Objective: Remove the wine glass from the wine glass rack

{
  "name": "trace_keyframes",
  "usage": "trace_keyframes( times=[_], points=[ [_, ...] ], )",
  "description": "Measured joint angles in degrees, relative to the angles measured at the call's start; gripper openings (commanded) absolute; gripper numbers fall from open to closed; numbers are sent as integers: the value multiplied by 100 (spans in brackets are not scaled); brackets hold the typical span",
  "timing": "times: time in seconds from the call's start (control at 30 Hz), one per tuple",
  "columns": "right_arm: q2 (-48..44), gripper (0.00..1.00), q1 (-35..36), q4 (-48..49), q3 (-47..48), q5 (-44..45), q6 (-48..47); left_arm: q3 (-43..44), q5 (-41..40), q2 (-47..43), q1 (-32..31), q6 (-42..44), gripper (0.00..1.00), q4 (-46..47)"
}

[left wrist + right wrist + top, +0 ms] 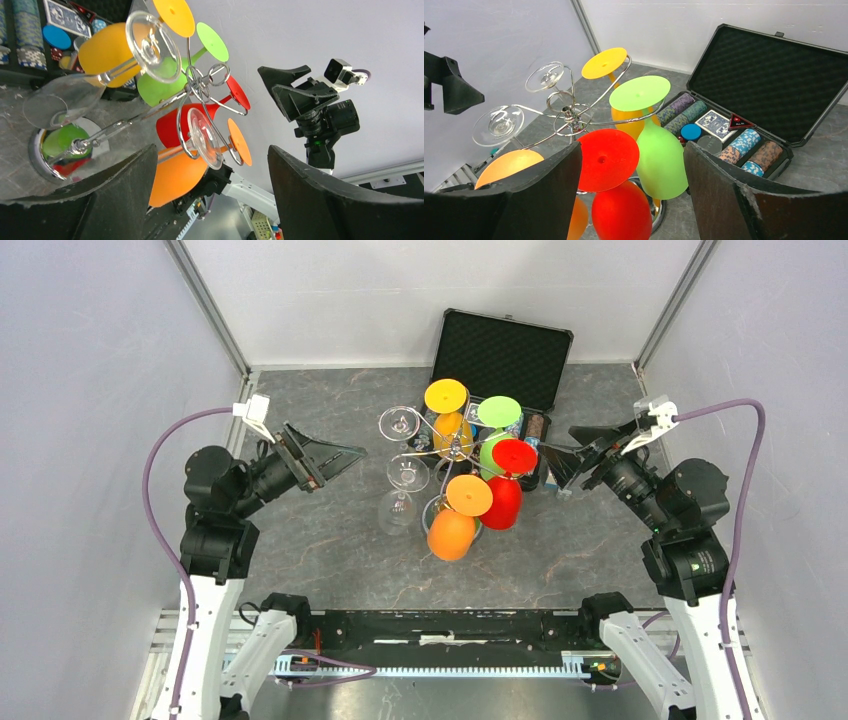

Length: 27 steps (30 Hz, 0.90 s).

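Observation:
The chrome wine glass rack (455,445) stands mid-table with several wine glasses hanging upside down from its looping arms: yellow (446,396), green (499,412), red (514,456), orange (468,495) and two clear ones (400,422) (408,473). My left gripper (350,458) hovers left of the rack, open and empty. In the left wrist view a clear glass foot (205,137) and the orange bowl (175,175) lie ahead between its fingers (125,195). My right gripper (560,455) is open and empty to the right of the rack; the red glass (606,160) sits ahead between its fingers (724,190).
An open black foam-lined case (500,355) with poker chips (744,142) and cards lies behind the rack, close to the right gripper. White walls enclose the table on three sides. The rack's mirrored round base (37,150) rests on the grey tabletop.

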Motion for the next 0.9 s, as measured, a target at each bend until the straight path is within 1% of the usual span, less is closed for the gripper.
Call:
trace_keyframes(
  times=[0.13,0.27,0.37,0.43,0.47,0.5,0.6,0.73,0.83,0.9],
  points=[
    [-2,80,0,24,-15,28,-24,-221,-160,-111,-297,-144,85,-42],
    [-9,80,0,39,-15,168,-103,-328,-527,-72,-874,-245,82,-120],
    [-9,80,0,37,-15,282,-142,-330,-826,-33,-1228,-260,71,-245],
    [-13,80,0,37,-15,363,-162,-330,-1016,-26,-1318,-264,63,-348],
    [-13,80,0,37,-15,400,-164,-330,-1121,-4,-1342,-278,62,-396],
    [-13,80,0,37,-15,426,-166,-330,-1152,-2,-1355,-295,62,-417],
    [-13,80,0,37,-15,501,-177,-328,-1335,39,-1460,-308,72,-466],
    [-7,80,0,42,-15,560,-181,-330,-1530,63,-1604,-326,79,-544],
    [17,81,0,81,-31,599,-179,-332,-1659,85,-1725,-348,80,-555],
    [42,81,0,142,-81,616,-175,-332,-1766,109,-1862,-380,75,-549]
  ],
)
